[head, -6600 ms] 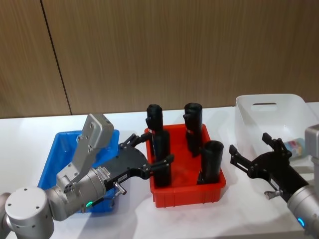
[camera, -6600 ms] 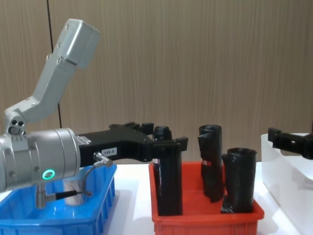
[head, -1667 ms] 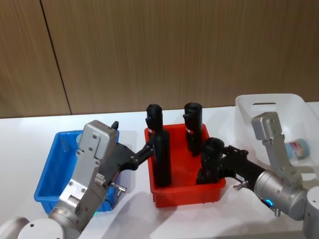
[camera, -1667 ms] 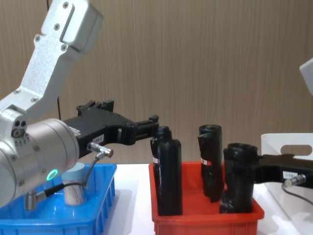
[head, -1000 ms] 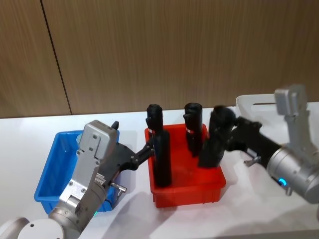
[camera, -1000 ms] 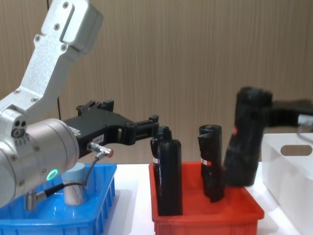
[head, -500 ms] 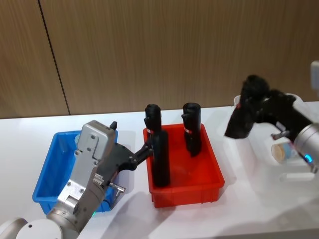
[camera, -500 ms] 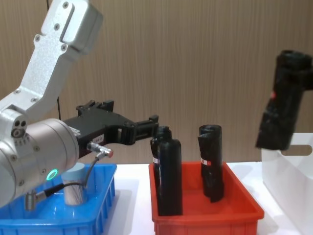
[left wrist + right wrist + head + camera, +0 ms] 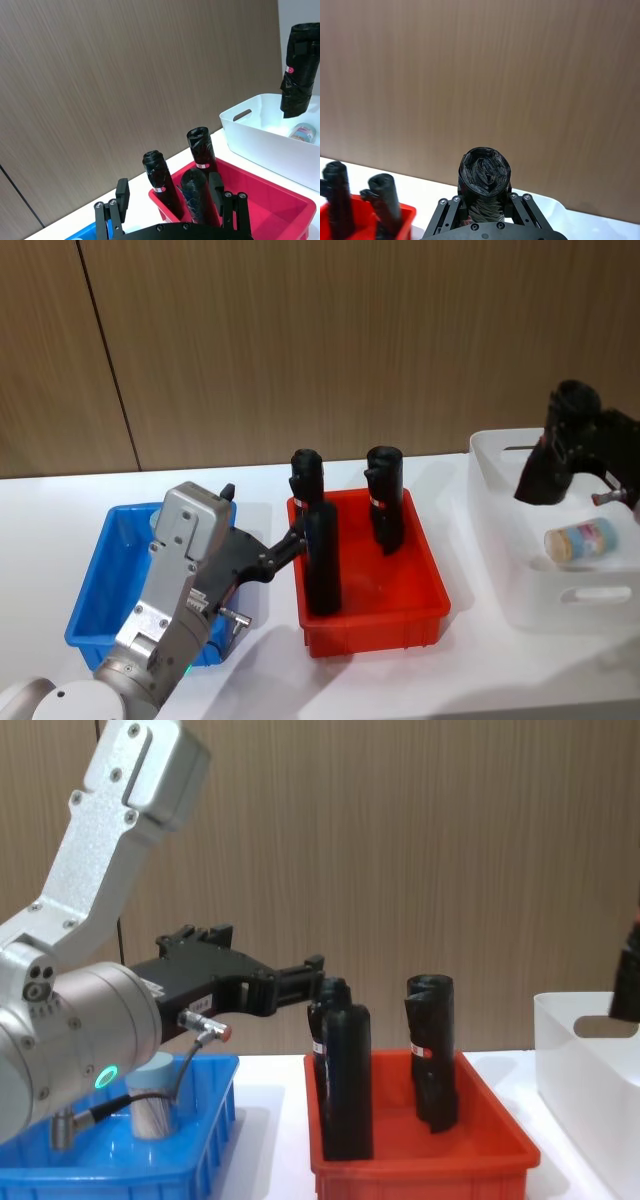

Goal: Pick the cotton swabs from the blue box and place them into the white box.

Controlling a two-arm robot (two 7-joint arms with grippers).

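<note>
Blue box [image 9: 95,585], ribbed plastic, far left; one swab jar [image 9: 153,1098] stood upright in it, pale lid up, just under the left arm. Left gripper [image 9: 282,548] hovered between blue box and red bin [image 9: 372,625], jaws parted, empty, pointing at the black rolls [image 9: 322,558] (so the jar lay behind and below its jaws, nearer this arm). Right gripper [image 9: 570,445] held a black roll [image 9: 553,455], jaws closed on it, above the smooth white box [image 9: 500,540]. A second jar [image 9: 581,540] lay on its side inside.
</note>
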